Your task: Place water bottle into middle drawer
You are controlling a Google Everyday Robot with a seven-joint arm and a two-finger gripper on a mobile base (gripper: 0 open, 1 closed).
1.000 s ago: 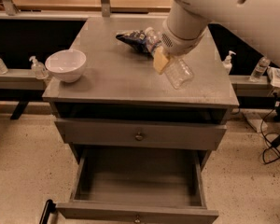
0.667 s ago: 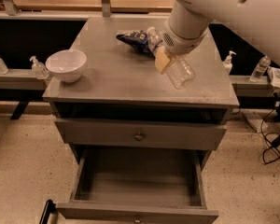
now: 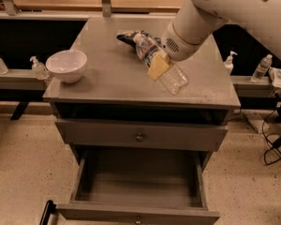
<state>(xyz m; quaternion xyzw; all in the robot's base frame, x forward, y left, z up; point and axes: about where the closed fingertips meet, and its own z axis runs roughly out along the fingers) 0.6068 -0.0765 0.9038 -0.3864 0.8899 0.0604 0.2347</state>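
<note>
The water bottle (image 3: 174, 78) is clear ribbed plastic and hangs tilted over the right half of the cabinet top (image 3: 107, 78), cap end up and to the left, base down and to the right. My gripper (image 3: 158, 65) is shut on its middle, and a yellow finger pad (image 3: 157, 67) presses on the bottle's side. The middle drawer (image 3: 136, 212) is pulled out at the bottom of the cabinet, below and in front of the bottle. Its deep grey tray holds nothing.
A dark blue snack bag (image 3: 127, 37) lies on the top behind the bottle. A white bowl (image 3: 66, 65) stands at the top's left edge. A closed drawer front with a round knob (image 3: 139, 137) sits above the open drawer. Pump bottles (image 3: 38, 68) stand on side ledges. Cables (image 3: 274, 146) lie at the right.
My gripper and the bottle have shifted slightly toward the front and left of the cabinet top. The drawer, the bowl and the snack bag have not moved.
</note>
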